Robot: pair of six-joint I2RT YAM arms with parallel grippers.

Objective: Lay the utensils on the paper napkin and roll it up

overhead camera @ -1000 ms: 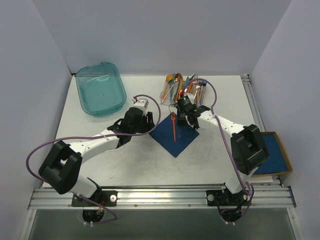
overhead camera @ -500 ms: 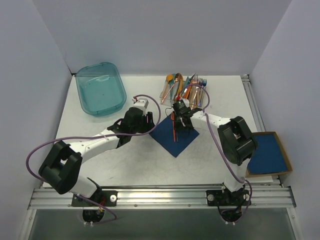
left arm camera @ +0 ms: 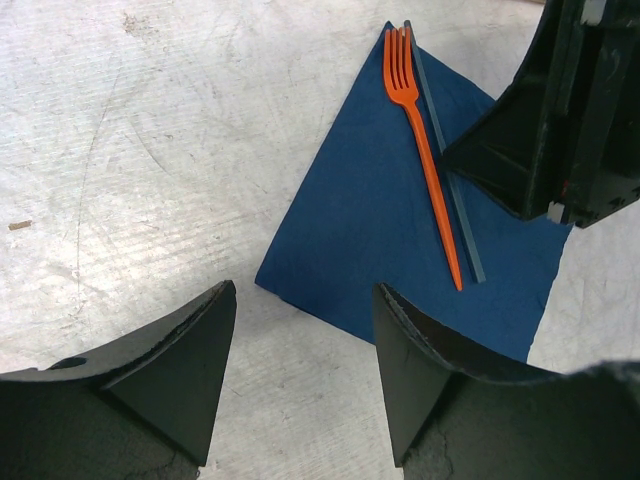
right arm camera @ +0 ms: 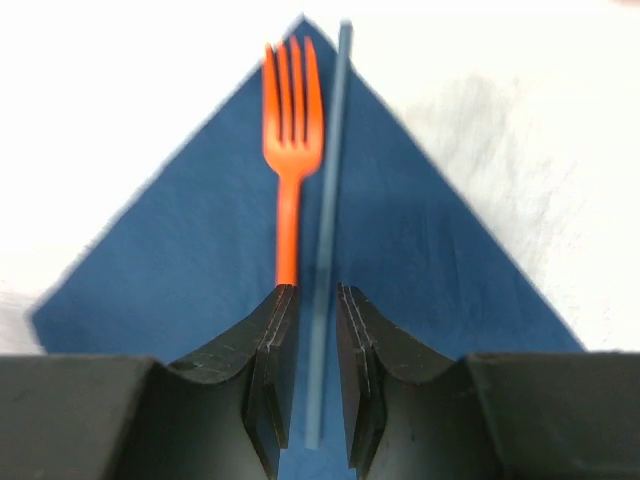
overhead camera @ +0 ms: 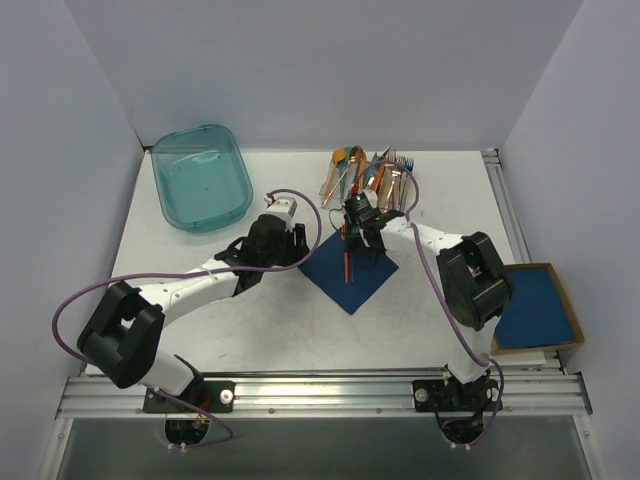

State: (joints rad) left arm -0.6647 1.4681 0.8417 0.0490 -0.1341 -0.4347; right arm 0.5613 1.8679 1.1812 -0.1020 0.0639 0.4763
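The orange fork lies flat on the dark blue napkin, running along its diagonal with the tines close to one corner. A thin blue-grey strip lies just beside it, on its right in the right wrist view. The napkin is spread flat on the white table. The right gripper hangs over the far part of the napkin at the fork's handle end, its jaws a narrow gap apart with the strip showing through, clamped on nothing. The left gripper is spread wide, holding nothing, just left of the napkin. Farther back is a pile of cutlery, at far left a teal tub, and at right a box.
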